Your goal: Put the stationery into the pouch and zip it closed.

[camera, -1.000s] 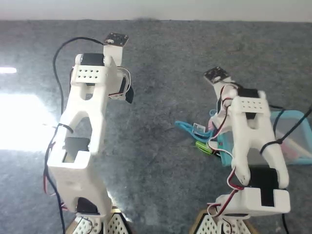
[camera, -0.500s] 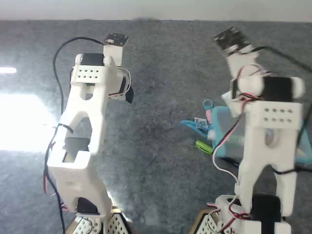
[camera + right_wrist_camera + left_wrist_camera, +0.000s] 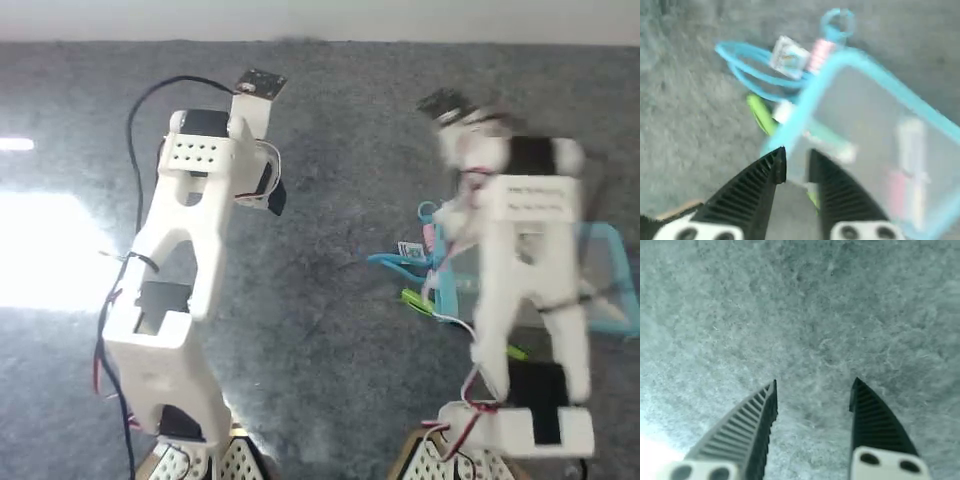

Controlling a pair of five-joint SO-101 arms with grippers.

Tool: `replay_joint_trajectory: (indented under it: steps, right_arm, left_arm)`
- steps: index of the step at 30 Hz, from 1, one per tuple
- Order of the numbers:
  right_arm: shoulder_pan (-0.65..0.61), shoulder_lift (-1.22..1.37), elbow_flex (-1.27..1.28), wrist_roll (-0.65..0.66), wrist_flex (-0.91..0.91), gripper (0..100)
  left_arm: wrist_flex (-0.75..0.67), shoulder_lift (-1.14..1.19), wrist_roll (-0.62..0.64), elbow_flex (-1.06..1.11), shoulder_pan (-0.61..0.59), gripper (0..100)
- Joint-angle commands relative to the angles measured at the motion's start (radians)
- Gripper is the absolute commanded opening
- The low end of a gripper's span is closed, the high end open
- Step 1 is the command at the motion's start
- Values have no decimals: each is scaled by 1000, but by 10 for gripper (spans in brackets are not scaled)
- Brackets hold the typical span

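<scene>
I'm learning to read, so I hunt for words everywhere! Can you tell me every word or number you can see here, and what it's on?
No text here can be read.
White tag beside the blue cord at the corner of the pouch: it has some dark marks on it, too small and blurred to read.

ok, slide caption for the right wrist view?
Right gripper at a corner of the clear blue-edged pouch, some stationery inside, a green pen lying alongside on the grey table.
</scene>
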Motion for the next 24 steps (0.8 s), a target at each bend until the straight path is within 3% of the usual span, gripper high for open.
replay_joint_trajectory:
  steps: [1, 8, 17, 24]
  right_arm:
    - [-50, 67, 83, -35, -148, 237]
    - [-101, 229, 123, -83, -280, 268]
    - [-99, 309, 120, 15, -280, 267]
    - [25, 318, 80, 25, -295, 266]
  left_arm:
    - [0, -12, -9, -5, -37, 224]
    - [-44, -12, -9, 35, -31, 224]
    - [-41, -12, -9, 36, -29, 224]
    - [-38, -12, -9, 38, -31, 224]
